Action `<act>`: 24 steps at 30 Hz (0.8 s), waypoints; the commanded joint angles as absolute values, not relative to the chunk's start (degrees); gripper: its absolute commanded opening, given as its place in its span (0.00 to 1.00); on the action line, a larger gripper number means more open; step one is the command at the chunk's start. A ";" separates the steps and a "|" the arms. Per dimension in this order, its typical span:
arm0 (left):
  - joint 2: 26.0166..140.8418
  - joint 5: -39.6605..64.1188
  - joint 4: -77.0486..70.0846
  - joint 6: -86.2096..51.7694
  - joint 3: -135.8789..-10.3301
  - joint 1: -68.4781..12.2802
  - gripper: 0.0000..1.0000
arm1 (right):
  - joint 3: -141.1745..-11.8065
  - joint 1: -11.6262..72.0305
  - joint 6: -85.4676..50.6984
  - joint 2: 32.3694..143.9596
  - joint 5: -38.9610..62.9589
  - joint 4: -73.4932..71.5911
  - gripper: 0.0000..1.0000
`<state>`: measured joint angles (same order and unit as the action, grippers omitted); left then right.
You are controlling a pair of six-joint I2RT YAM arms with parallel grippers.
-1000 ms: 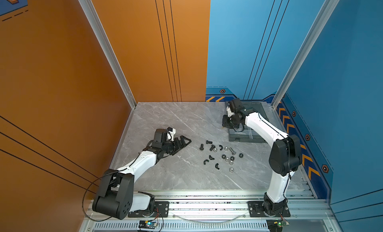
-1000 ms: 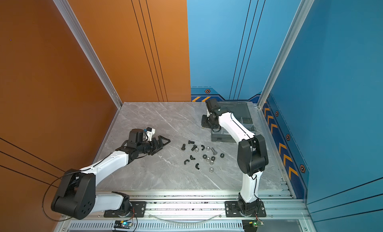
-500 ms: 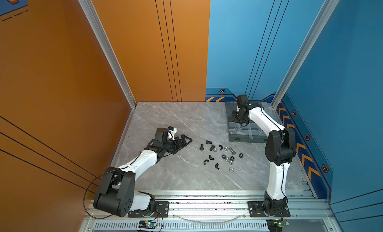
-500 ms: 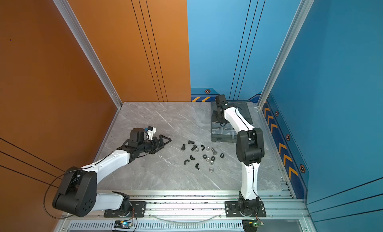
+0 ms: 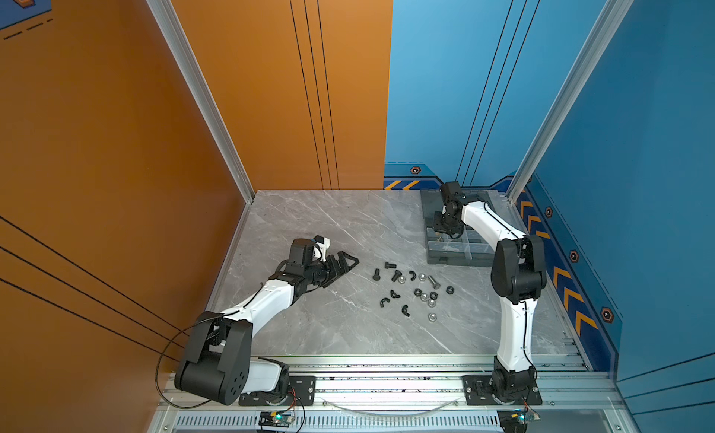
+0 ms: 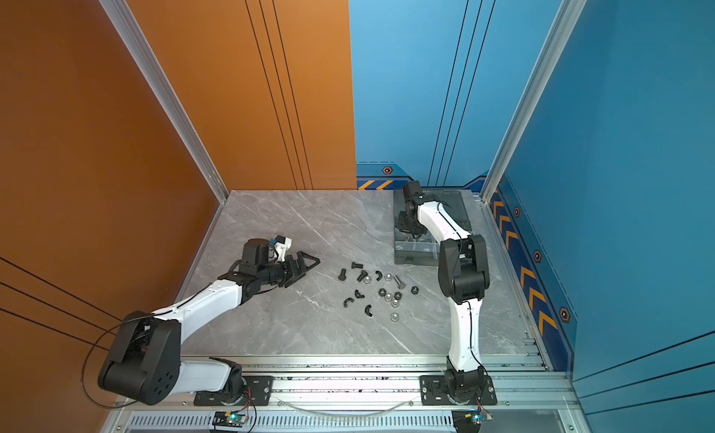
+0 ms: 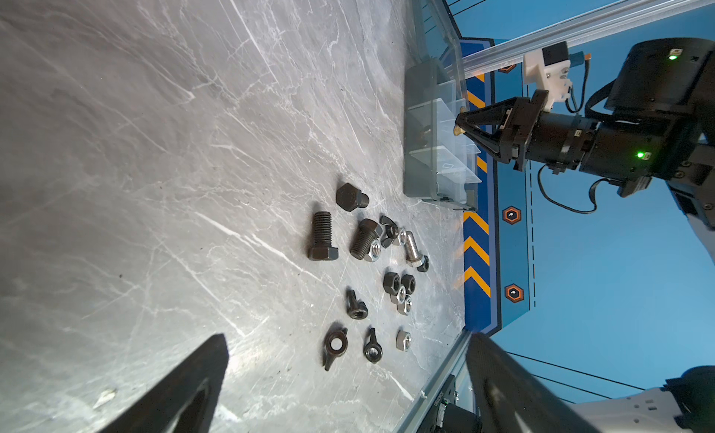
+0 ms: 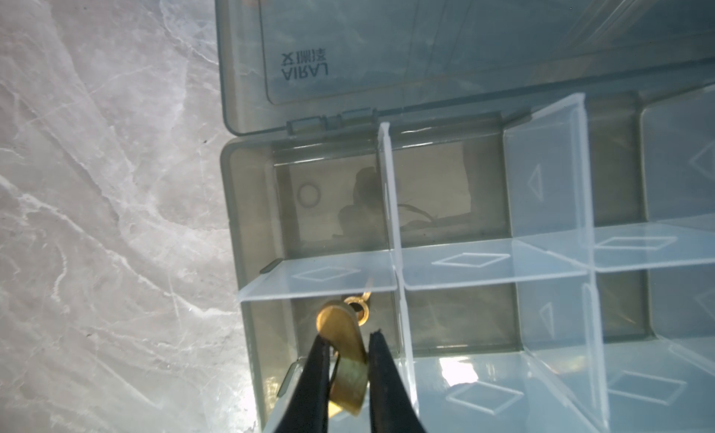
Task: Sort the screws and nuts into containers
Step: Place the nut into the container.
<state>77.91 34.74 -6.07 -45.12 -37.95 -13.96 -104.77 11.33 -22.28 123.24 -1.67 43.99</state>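
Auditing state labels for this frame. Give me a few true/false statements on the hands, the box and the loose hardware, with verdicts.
1. The right hand grips a brass wing nut above the organizer box. True.
2. The left hand is shut. False: it is wide open and holds nothing.
3. The box lid is closed. False: it is folded back, open.
4. The silver bolt lies on the table, outside the box. True.
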 commanded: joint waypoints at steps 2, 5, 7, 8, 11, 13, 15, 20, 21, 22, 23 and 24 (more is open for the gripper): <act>78.49 35.51 -6.50 -45.59 -38.99 -14.39 0.98 | -107.19 11.34 -21.97 125.04 -3.61 46.17 0.11; 78.49 35.51 -6.47 -45.62 -38.85 -14.37 0.98 | -108.06 11.34 -22.14 125.74 -3.91 46.80 0.17; 78.32 35.49 -6.57 -45.62 -38.78 -14.50 0.98 | -108.30 11.34 -22.25 125.84 -4.36 46.85 0.27; 78.31 35.46 -6.59 -45.63 -38.78 -14.56 0.98 | -108.42 11.32 -22.19 125.85 -4.31 46.96 0.31; 78.05 35.48 -6.56 -45.62 -38.67 -14.50 0.98 | -108.63 11.28 -22.06 125.65 -4.48 47.18 0.38; 78.01 35.55 -6.59 -45.62 -38.67 -14.50 0.98 | -108.79 11.25 -21.89 125.13 -4.27 47.32 0.39; 78.09 35.52 -6.52 -45.62 -38.71 -14.50 0.98 | -108.72 11.25 -21.58 124.19 -3.65 47.75 0.41; 78.06 35.58 -6.66 -45.62 -38.80 -14.51 0.98 | -106.08 12.19 -20.49 117.85 1.07 48.65 0.43; 78.05 35.60 -6.67 -45.59 -38.76 -14.52 0.98 | -104.85 12.66 -20.39 115.83 1.88 48.80 0.43; 78.05 35.51 -6.65 -45.61 -38.81 -14.50 0.98 | -103.47 13.21 -20.46 114.12 2.53 48.83 0.44; 78.06 35.58 -6.66 -45.62 -38.78 -14.51 0.98 | -101.45 13.92 -20.37 112.55 3.06 48.76 0.44; 78.05 35.59 -6.55 -45.70 -38.79 -14.48 0.98 | -99.56 14.71 -20.23 110.96 3.93 48.81 0.44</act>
